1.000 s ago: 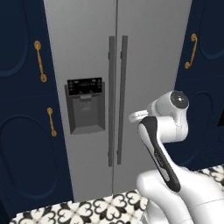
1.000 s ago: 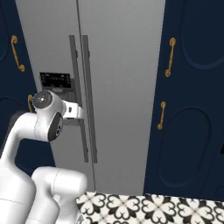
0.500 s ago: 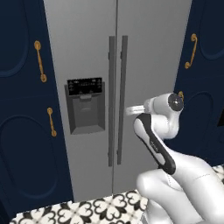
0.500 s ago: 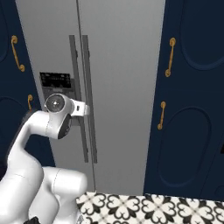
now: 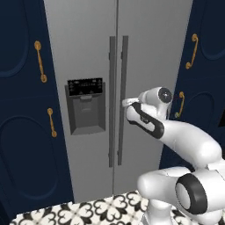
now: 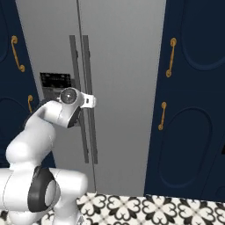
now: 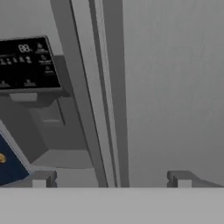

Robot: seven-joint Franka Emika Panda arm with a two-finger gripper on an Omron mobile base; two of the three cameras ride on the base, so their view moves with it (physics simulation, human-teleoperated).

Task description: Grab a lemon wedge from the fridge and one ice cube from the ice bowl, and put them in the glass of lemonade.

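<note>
The fridge (image 5: 145,52) stands straight ahead, silver-grey, with both doors shut. Its two dark vertical handles (image 5: 117,101) run side by side at the centre seam, and the black-panelled dispenser (image 5: 85,105) sits in the left door. My gripper (image 5: 123,103) (image 6: 92,102) is at mid-height of the handles, still well short of the door. In the hand view the gripper (image 7: 111,180) is open, its fingertips (image 7: 43,178) wide apart, with the handles (image 7: 103,96) rising between them and nothing held. The lemon wedge, ice bowl and glass of lemonade are out of view.
Navy cabinets (image 5: 22,140) (image 6: 193,132) with brass handles (image 5: 41,61) (image 6: 170,57) flank the fridge on both sides. A black-and-white patterned surface (image 5: 88,211) (image 6: 145,208) runs along the bottom.
The arm has stretched forward and a little up, bringing the hand nearer to the fridge's handles. The fridge doors have not moved.
</note>
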